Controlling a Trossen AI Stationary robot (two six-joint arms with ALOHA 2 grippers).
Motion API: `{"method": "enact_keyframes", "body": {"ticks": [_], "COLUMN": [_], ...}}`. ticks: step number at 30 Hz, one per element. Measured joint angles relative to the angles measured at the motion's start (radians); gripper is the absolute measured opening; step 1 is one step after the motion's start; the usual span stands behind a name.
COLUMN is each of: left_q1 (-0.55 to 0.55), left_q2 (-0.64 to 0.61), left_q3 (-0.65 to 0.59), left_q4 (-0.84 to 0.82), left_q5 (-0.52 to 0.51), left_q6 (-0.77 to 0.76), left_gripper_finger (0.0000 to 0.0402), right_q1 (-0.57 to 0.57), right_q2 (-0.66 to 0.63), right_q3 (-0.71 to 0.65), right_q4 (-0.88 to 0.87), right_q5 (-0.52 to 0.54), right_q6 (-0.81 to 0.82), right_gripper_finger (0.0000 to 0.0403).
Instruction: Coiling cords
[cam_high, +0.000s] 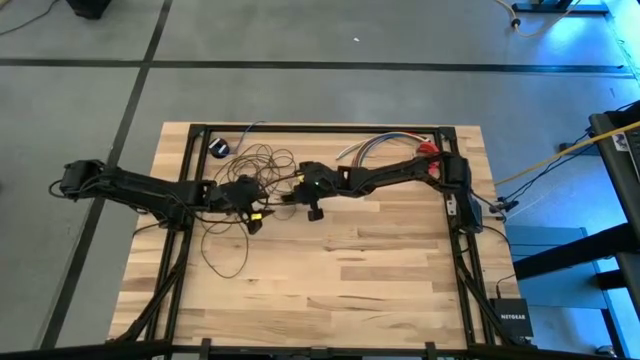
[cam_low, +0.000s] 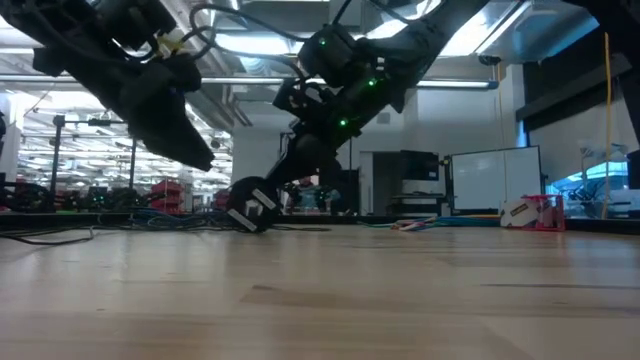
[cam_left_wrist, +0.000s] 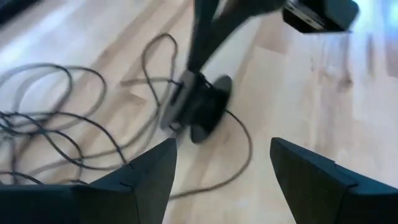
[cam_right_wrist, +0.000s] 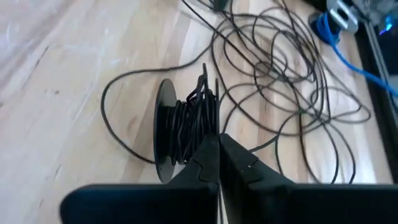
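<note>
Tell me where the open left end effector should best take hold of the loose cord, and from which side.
Probably a single strand at the outer edge of the loose cord tangle, coming straight down from above. The cord lies flat in overlapping loops on the table, so a lone outer strand avoids snagging others. The left end effector is open beside it; the right end effector is shut at the spool.

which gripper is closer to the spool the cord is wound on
Right. The right gripper is shut against the wound cord on the spool, touching it. The left gripper stands open a short way off, facing the spool across loose loops of the cord.
</note>
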Motion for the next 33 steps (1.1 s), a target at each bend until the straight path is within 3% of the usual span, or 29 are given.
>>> {"method": "enact_keyframes", "body": {"ticks": [8,12,17,33], "left_q1": [0.0,0.0,0.001,0.028], "left_q2": [0.046,0.119,0.189,0.099], "left_q3": [-0.002,-0.003,-0.003,0.046], "left_q4": [-0.031,0.039,0.063,0.08], "left_q5": [0.03,0.03,-0.052,-0.068], "left_q6": [-0.029,-0.006,0.052,0.291], "left_gripper_finger": [0.0253,0.0253,0.0253,0.0253], "right_q1": [-0.005,-0.005,-0.005,-0.005], "right_q2": [-0.001,-0.001,-0.001,0.0], "right_q3": [0.001,0.0,0.0,0.0], "right_q4": [-0.006,0.005,0.006,0.013], "right_q5": [0.0,0.0,0.0,0.0], "right_q6": [0.045,0.067,0.067,0.062], "right_gripper_finger": [0.0001,0.0001,0.0001,0.0001]}}
